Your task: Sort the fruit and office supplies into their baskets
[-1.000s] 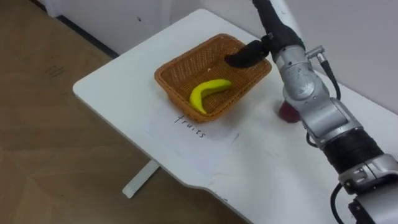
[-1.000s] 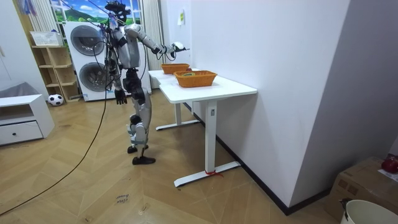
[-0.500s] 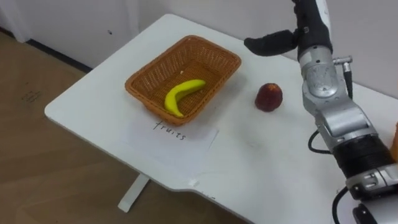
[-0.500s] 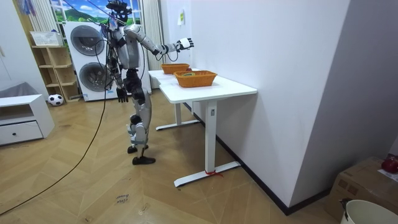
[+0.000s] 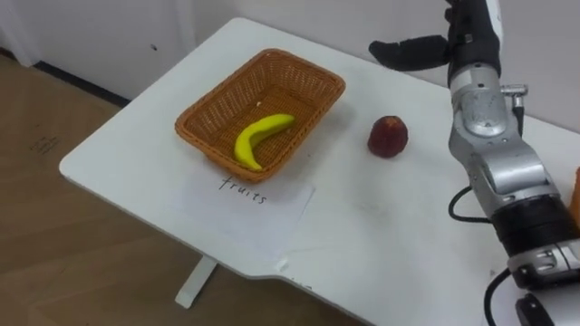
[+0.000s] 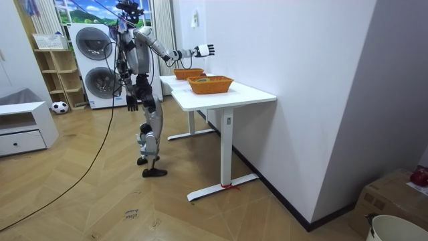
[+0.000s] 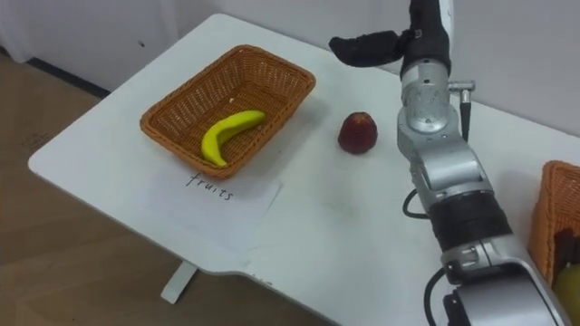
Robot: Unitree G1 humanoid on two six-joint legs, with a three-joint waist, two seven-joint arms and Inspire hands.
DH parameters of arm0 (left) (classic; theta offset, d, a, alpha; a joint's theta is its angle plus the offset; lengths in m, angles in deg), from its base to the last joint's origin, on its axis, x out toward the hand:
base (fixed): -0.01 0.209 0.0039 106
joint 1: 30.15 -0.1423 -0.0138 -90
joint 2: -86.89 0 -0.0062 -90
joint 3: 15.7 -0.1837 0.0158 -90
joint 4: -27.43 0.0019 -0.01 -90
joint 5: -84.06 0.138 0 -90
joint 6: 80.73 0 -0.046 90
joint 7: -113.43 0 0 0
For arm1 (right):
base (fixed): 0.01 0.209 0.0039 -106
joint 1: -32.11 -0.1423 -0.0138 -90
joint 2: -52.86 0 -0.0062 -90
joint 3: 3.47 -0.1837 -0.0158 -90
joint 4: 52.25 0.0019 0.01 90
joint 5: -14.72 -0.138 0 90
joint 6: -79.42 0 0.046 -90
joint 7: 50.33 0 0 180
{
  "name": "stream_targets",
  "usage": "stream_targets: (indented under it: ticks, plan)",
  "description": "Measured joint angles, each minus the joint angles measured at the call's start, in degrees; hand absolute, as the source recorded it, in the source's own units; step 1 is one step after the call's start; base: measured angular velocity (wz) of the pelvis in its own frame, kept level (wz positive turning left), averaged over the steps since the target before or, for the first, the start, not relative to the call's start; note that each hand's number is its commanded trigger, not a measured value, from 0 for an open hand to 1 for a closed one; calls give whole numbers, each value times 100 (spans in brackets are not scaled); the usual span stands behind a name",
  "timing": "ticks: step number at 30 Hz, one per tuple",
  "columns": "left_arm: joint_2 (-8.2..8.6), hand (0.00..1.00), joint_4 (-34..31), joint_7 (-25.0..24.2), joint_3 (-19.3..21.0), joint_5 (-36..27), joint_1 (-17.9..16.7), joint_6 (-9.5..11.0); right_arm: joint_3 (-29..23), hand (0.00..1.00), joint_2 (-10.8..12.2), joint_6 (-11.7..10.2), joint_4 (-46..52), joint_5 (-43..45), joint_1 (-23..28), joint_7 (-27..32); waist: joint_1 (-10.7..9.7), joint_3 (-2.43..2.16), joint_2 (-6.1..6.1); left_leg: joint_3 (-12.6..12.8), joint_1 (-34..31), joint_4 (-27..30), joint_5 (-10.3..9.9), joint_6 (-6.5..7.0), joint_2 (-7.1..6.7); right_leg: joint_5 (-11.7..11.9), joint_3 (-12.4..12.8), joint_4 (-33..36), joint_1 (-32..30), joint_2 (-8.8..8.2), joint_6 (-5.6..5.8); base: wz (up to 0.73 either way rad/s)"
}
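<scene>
A wicker fruit basket (image 5: 217, 91) stands at the table's left end with a yellow banana (image 5: 258, 138) lying in it. To its right, a red apple (image 5: 388, 136) rests on the white tabletop (image 5: 381, 235). My right hand (image 5: 412, 50) hovers open above the table's far side, beyond the apple, with straight fingers and nothing in it. In the room view that hand (image 6: 205, 49) is stretched out high over the baskets, while my left hand (image 6: 132, 105) hangs at my side. A second wicker basket (image 7: 557, 226) sits at the right, holding something dark and something yellow.
A sheet of paper with handwriting (image 5: 249, 204) lies in front of the fruit basket. The table's left and near edges drop to a wooden floor (image 5: 82, 244). A white wall runs behind the table. Washing machines (image 6: 93, 63) stand behind me.
My right hand has risen from over the fruit basket and moved up and to the right, leaving the apple in plain sight. The head camera has also shifted.
</scene>
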Motion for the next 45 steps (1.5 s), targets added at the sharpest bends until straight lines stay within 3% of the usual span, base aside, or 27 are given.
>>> stream_targets:
  ticks: [7,14,19,24,27,32,45]
  plan:
    - [40,0,-77,-3,-59,-3,18,-103,3,0,16,15,-501,37,126,-153,9,-5,65,44,-98,22,0,0,-2,2,38,8,-142,-4,-4,-3]
    - [50,0,-86,7,-109,-2,16,-208,-13,0,18,92,-676,44,133,-311,-12,-59,206,51,-166,25,3,-1,2,2,46,8,-221,-4,-4,-1]
    - [52,0,-66,23,-120,-4,15,-209,-13,0,20,120,-738,42,133,-395,2,-44,181,80,-165,24,3,0,-1,2,46,7,-224,-15,-3,0]
    - [52,0,-71,34,-253,-51,18,-194,53,0,36,120,-743,16,134,-492,26,36,81,109,-185,24,3,0,1,2,42,26,-266,-44,-3,-2]
    - [54,0,-75,34,-254,-50,52,-184,222,0,58,118,-760,21,135,-536,29,25,36,138,-254,42,3,0,3,5,24,43,-336,-38,-7,-4]
    - [35,0,-71,34,-298,-51,144,-87,275,0,88,116,-868,21,135,-540,53,24,37,138,-283,47,2,0,4,9,13,42,-357,-34,-8,1]
    - [31,0,-47,-15,-469,-53,178,-66,416,0,126,116,-1066,37,135,-658,36,24,34,134,-333,50,3,0,2,9,22,6,-402,-27,-9,0]
